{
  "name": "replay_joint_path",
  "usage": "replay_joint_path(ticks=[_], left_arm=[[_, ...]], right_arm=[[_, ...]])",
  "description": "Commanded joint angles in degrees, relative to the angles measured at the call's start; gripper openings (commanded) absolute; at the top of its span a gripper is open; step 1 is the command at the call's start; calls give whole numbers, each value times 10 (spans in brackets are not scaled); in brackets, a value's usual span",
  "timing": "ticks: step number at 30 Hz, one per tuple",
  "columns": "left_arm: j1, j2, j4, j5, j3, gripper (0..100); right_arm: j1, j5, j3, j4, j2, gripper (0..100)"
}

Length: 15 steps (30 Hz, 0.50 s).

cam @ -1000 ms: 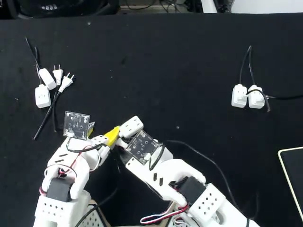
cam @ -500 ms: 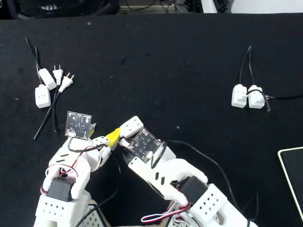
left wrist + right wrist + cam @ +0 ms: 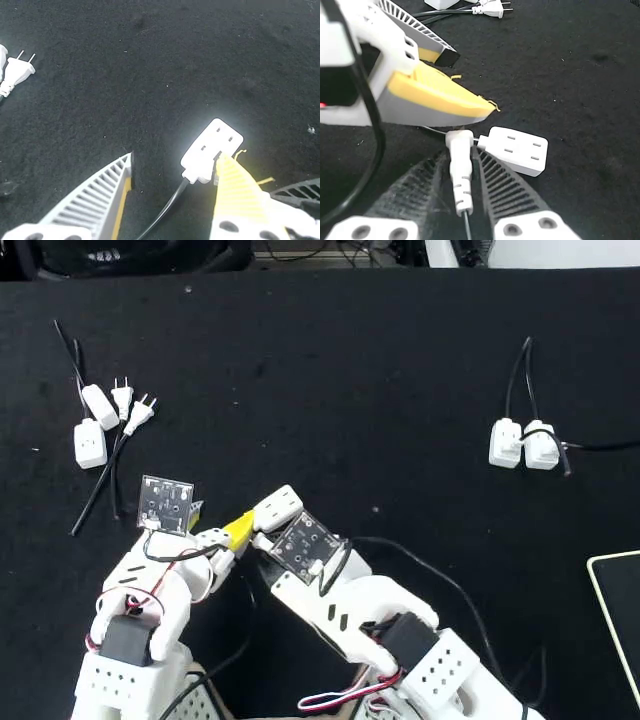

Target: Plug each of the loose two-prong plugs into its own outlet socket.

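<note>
A white outlet socket lies on the black table in front of both arms. In the right wrist view my right gripper is shut on a white two-prong plug, its tip just beside the socket. My left gripper is open, and its yellow finger is above the socket. From above, the yellow finger sits right beside the socket. Two loose plugs lie at the far left with their black cords.
Two more white sockets lie beside the loose plugs at the far left. Two sockets, each with a plug in it, rest at the far right. A white-edged slab sits at the right edge. Black cords trail near the arms.
My right arm edged slightly to the right about a second ago, and the socket stayed in place. Nothing has moved in the last half second.
</note>
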Motion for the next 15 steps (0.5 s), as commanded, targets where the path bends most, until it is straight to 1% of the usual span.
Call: replay_joint_path(ticks=[1,15], left_arm=[[7,5,6,-9,-7,266],[11,6,3,-7,7,266]], right_arm=[[21,0,-49,-5,-21,10],[24,-1,-55,-6,-21,10]])
